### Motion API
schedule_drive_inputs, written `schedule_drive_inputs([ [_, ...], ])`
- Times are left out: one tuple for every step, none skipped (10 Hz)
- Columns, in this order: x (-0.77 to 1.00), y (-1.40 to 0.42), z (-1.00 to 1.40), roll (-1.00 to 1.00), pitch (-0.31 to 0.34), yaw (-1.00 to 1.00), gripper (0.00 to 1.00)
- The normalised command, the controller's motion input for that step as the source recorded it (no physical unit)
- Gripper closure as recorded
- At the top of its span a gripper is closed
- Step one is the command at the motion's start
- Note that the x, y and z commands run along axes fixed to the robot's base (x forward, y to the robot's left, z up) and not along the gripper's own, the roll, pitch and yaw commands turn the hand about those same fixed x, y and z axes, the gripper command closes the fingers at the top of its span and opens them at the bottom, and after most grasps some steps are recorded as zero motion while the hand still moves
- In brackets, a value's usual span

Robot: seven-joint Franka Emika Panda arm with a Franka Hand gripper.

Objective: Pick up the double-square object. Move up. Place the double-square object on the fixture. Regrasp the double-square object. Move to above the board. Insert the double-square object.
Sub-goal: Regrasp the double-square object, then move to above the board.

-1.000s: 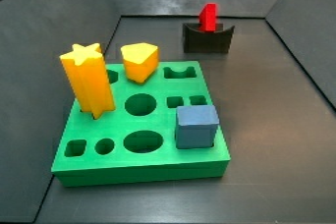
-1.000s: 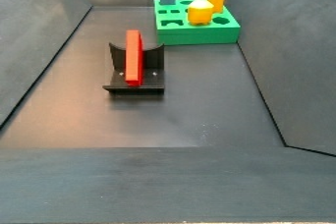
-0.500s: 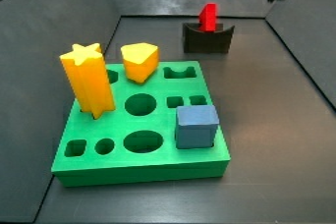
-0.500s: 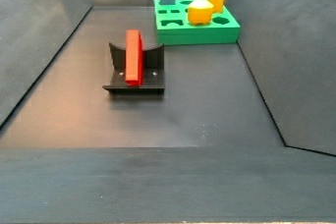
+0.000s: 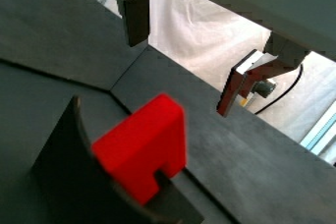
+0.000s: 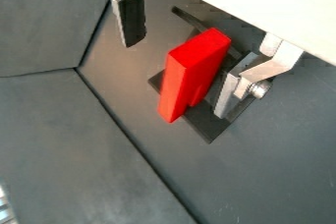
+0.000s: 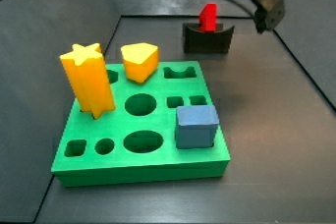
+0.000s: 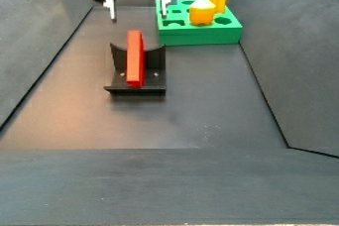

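The double-square object (image 7: 206, 16), a bright red block, stands on edge in the dark fixture (image 7: 207, 40) at the back of the floor. It also shows in another side view as the red block (image 8: 134, 56) lying along the fixture (image 8: 137, 79). My gripper (image 8: 138, 4) hangs open a little above and behind it, with nothing held. In both wrist views the red block (image 6: 191, 71) (image 5: 138, 149) sits below the gap of the gripper (image 6: 184, 51) (image 5: 188, 51), apart from both fingers. The green board (image 7: 144, 135) lies toward the front.
On the board stand a yellow star prism (image 7: 88, 79), a second yellow piece (image 7: 140, 61) and a blue cube (image 7: 197, 127). Sloping dark walls (image 8: 47, 61) enclose the floor on all sides.
The gripper has come down from the upper edge of both side views and now hangs just above the fixture. The red block and the pieces on the board have not moved.
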Motion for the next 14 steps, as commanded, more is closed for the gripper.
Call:
schedule_drive_inputs([
  [0.12, 0.03, -1.00, 0.08, -0.063, 0.04, 0.00],
  [0.13, 0.01, -1.00, 0.07, -0.050, 0.02, 0.00],
  [0.13, 0.01, -1.00, 0.07, -0.044, 0.01, 0.00],
  [0.12, 0.00, -0.90, 0.07, -0.027, 0.01, 0.00],
  [0.11, 0.00, -0.76, 0.06, -0.016, 0.01, 0.00],
  [0.10, 0.00, -0.66, 0.06, -0.009, 0.01, 0.00],
  [0.09, -0.01, -0.48, 0.06, 0.001, 0.02, 0.00],
  [0.09, -0.01, -0.39, 0.06, 0.002, 0.02, 0.00],
  [0.06, -0.02, -0.24, 0.06, 0.019, 0.03, 0.00],
  [0.02, -0.04, -0.20, 0.06, 0.012, 0.03, 0.00],
  [0.03, -0.03, -0.20, 0.06, 0.012, 0.03, 0.00],
  [0.03, -0.03, -0.20, 0.06, 0.012, 0.03, 0.00],
  [0.00, 0.00, -0.50, 0.00, 0.000, 0.00, 1.00],
  [-0.15, -0.16, 1.00, -0.14, 0.514, 0.20, 1.00],
])
